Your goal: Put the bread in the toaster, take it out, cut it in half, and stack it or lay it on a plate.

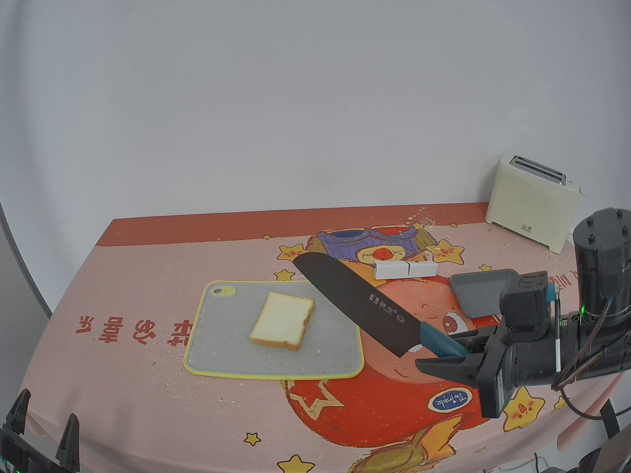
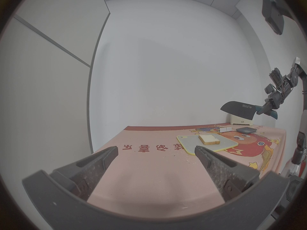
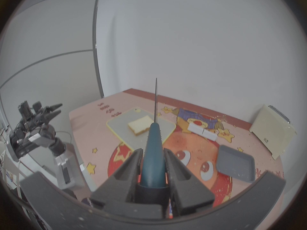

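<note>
A slice of bread [image 1: 282,320] lies flat on the grey cutting board [image 1: 217,349] with the yellow rim, left of the table's middle. My right gripper [image 1: 453,349] is shut on the teal handle of a black-bladed knife [image 1: 358,300]. It holds the knife above the table, to the right of the board. The blade points toward the bread [image 3: 140,124] and stands edge-down in the right wrist view. My left gripper [image 2: 156,163] hangs open and holds nothing, off the table's front-left corner. The cream toaster [image 1: 531,202] stands at the back right with nothing showing in its slots.
A grey square plate [image 1: 483,292] sits right of centre, in front of the toaster. A white knife rest [image 1: 405,269] lies behind the blade. Crumbs dot the cloth around the board. The patterned tablecloth ends at a wall behind.
</note>
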{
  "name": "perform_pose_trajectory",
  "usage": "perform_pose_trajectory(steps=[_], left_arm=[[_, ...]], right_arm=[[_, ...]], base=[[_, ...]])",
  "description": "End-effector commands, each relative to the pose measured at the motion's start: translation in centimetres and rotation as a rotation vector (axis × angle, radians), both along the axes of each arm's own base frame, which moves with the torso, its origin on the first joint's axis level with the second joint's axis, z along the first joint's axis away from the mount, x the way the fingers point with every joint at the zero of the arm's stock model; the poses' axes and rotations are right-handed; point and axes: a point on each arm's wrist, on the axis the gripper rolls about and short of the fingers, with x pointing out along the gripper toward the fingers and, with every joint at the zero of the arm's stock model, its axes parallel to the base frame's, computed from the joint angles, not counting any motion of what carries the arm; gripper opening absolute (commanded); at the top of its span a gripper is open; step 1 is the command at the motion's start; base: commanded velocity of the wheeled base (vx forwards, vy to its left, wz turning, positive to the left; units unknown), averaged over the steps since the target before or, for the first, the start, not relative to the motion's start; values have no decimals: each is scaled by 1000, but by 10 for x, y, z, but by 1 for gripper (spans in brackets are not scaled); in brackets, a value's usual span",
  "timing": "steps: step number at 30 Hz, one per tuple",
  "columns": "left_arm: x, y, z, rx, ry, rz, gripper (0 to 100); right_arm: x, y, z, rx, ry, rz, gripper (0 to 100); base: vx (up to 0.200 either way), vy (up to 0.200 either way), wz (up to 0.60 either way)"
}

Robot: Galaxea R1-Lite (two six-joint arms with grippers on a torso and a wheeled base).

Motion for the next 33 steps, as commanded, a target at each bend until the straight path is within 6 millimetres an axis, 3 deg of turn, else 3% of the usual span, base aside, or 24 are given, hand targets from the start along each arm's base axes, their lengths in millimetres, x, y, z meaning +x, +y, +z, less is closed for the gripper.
perform_pose_trajectory(steps=[1,13,23,30,33], left_arm=[[0,0,-5,1,1,1,100],[0,0,-5,-1,1,-1,100],[0,0,-5,-1,1,-1,100],[0,0,-5,-1,1,-1,100],[0,0,-5,1,1,1,100]], right_arm=[[3,5,-5,-18,14,5,0],[0,16,-2,-11,11,45,0],[-3,7,-2,-27,31,43,0],[-5,-3,7,-8,60,52,0],[3,-1,1,-33,83,25,0]], base=[[0,0,0],[0,0,0],[0,0,0],[0,0,0],[0,0,0]])
